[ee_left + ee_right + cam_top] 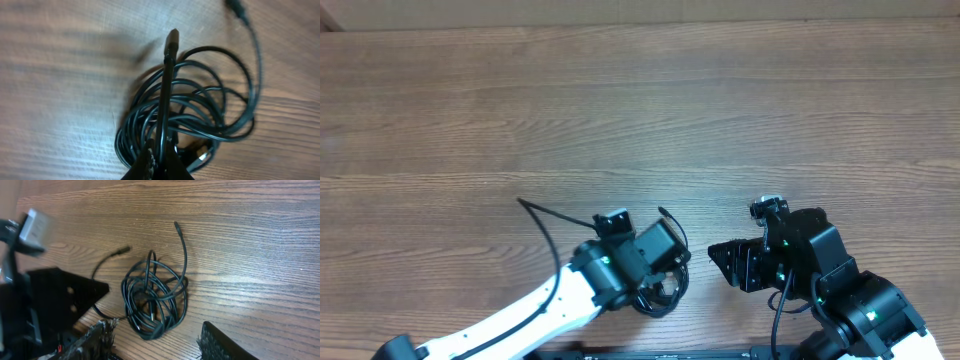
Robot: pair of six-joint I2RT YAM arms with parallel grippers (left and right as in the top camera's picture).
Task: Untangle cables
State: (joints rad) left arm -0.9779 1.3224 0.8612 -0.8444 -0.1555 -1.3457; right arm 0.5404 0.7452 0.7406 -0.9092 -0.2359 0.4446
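Note:
The cables (200, 112) are thin black cords wound in a tangled bundle on the wooden table. In the overhead view the cables (661, 292) lie near the front edge, partly under my left gripper (672, 268). The left wrist view shows my left gripper (161, 157) shut on one strand that runs up to a small plug end (172, 36). My right gripper (720, 262) sits just right of the bundle. From its wrist, the right gripper (156, 341) stands open with the cables (155, 295) lying just ahead of its fingers and nothing between them.
A loose strand (542, 222) trails left and back from the bundle across the wooden table (640, 110). Another plug end (176, 225) points away from the bundle. The left arm's black body (55, 300) fills the left side of the right wrist view.

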